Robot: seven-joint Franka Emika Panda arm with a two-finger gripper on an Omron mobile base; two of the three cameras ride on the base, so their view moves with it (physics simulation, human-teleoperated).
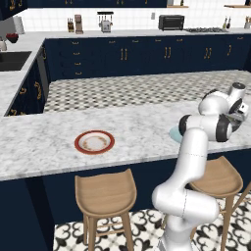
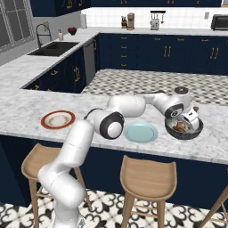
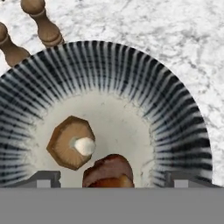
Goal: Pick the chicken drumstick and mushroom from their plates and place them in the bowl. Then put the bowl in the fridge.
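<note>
The dark-grey bowl (image 3: 131,74) stands on the marble counter at the right, also seen from the right base (image 2: 198,129). Inside it lie the tan mushroom (image 3: 70,142), stem up, and the reddish-brown chicken drumstick (image 3: 108,170) beside it. My gripper (image 3: 113,180) hangs just above the bowl (image 2: 189,119), open, with its fingers wide apart on either side of the drumstick and not touching it. The pale blue plate (image 2: 140,132) sits bare just left of the bowl. Farther left sits the red-rimmed plate (image 1: 94,142), also bare. The fridge is out of view.
Two wooden pepper mills (image 3: 43,24) stand on the counter right behind the bowl. Wooden stools (image 1: 105,196) line the counter's near side under its edge. A sink (image 2: 55,48) lies in the far counter at the left.
</note>
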